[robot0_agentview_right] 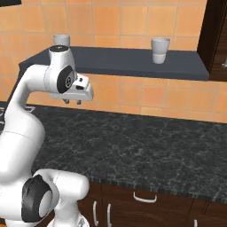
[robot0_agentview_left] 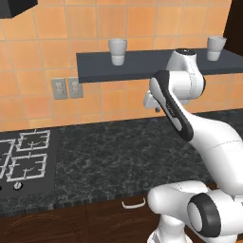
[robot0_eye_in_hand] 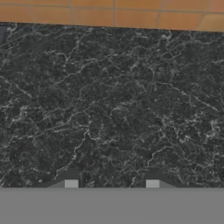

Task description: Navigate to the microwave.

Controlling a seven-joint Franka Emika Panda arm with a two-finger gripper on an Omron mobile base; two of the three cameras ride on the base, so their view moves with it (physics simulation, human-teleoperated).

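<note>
**Desk:** What's the claw doing?

**Me:** My claw hangs above the dark marbled counter, pointing down at it, well clear of the stone. In the hand view its two finger tips stand apart with bare counter between them, so I read it as released, nothing held.

**Desk:** And around it?

**Me:** Straight behind the claw runs the orange tiled wall. Above and behind it I see a dark shelf fixed to that wall, with two pale cups on it: one cup sits off to the claw's right, the other cup to its left. Further left, at counter level, I have a gas hob set into the stone, and a pair of wall sockets on the tiles above it. Below the counter's front edge are dark wood cabinets with a white drawer handle. Far right of the claw there's a tall dark wood unit.

**Desk:** The microwave?

**Me:** I can't place it from these cameras
</note>
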